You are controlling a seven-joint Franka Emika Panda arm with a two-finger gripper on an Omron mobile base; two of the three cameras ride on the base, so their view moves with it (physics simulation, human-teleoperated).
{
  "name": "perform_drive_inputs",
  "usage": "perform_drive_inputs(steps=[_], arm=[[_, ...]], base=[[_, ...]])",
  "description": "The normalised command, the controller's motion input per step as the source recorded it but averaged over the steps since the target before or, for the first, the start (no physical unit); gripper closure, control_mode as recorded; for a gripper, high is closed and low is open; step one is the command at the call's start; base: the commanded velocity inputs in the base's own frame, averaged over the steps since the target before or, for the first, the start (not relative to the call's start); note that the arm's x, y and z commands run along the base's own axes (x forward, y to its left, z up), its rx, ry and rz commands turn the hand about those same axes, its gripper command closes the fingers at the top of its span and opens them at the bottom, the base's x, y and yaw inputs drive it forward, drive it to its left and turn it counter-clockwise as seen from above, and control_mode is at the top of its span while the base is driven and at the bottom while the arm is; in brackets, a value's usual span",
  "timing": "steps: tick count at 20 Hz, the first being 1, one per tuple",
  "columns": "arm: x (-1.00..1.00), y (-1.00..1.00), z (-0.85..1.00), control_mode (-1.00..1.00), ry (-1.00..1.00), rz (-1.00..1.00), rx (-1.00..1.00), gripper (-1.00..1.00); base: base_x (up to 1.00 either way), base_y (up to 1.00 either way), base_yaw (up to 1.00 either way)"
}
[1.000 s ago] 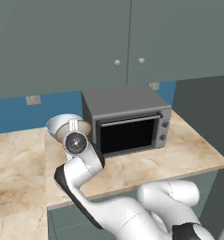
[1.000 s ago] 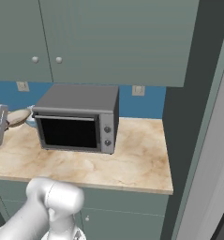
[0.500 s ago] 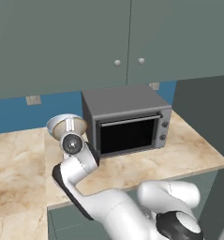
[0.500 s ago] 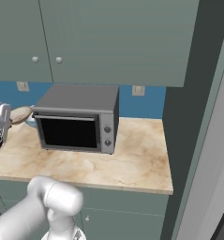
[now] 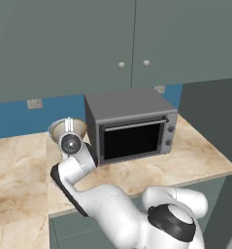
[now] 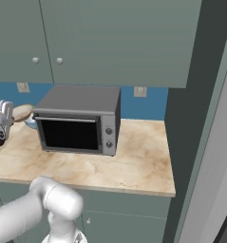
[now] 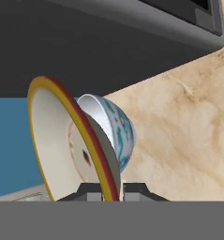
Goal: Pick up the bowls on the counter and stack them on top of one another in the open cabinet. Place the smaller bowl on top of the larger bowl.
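Left base view: the beige counter [image 5: 195, 160] carries a grey microwave [image 5: 130, 124] at centre under grey-green wall cupboards [image 5: 112, 44]. The smaller bowl [image 5: 67, 129] sits left of centre.

Right base view: that bowl shows at the left edge.

Hand view: the gripper [image 7: 112, 191], bottom centre, pinches the smaller bowl's rim; the larger bowl [image 7: 114, 130] lies behind on the counter.

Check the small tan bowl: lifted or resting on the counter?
Lifted: the gripper pinches the small tan bowl by its rim above the beige counter.
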Motion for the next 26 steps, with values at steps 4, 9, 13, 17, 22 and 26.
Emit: perform_drive_inputs(steps=[4, 9, 13, 17, 22, 26], arm=[[0.19, 0.02, 0.00, -1.00, 0.00, 0.00, 0.05, 1.00], [0.22, 0.00, 0.00, -1.00, 0.00, 0.00, 0.06, 1.00], [0.21, 0.00, 0.00, -1.00, 0.00, -0.01, 0.07, 1.00], [0.16, 0.00, 0.00, -1.00, 0.00, -0.02, 0.07, 1.00], [0.13, 0.00, -0.01, -1.00, 0.00, -0.03, 0.05, 1.00], [0.10, 0.00, -0.03, -1.00, 0.00, -0.05, 0.03, 1.00]], base=[[0.00, 0.00, 0.00], [0.00, 0.00, 0.00], [0.00, 0.00, 0.00], [0.00, 0.00, 0.00], [0.00, 0.00, 0.00], [0.00, 0.00, 0.00]])
